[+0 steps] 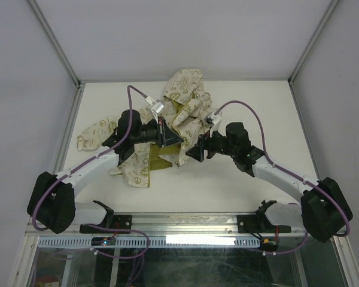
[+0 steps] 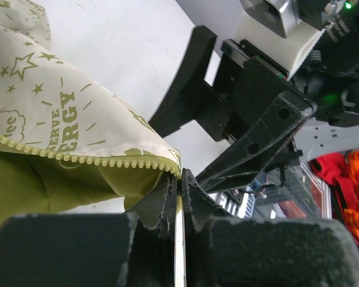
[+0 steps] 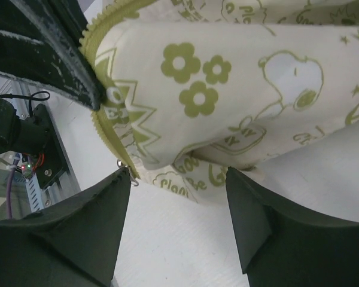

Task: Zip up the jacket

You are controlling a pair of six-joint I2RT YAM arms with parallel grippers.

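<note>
Closest to my left wrist camera are the padded fingers (image 2: 167, 200) of the left gripper (image 2: 178, 194), pressed together on a corner of the jacket (image 2: 60, 131) right where its row of zipper teeth (image 2: 78, 156) ends. I read that pinch as an anchor: it holds one front edge up and taut so the zipper line runs straight and the other arm can work on it.

The right gripper (image 3: 176, 179) stands wide, with nothing between its jaws. It faces the hanging cream panel with the flower and cartoon print, the fabric just beyond its tips. A curved run of teeth comes down past its left finger, and a small metal piece (image 3: 131, 179) on that edge sits almost against that finger. It may be the slider or the pin; I cannot tell which.

From the top camera, the two grippers meet nose to nose over the middle of the table (image 1: 245, 191), the left one just beside the right. The jacket is bunched and partly lifted between and behind them, its hood toward the far side, a sleeve trailing under my left arm, olive lining showing. The front looks open, so I judge the zipping not yet begun.
</note>
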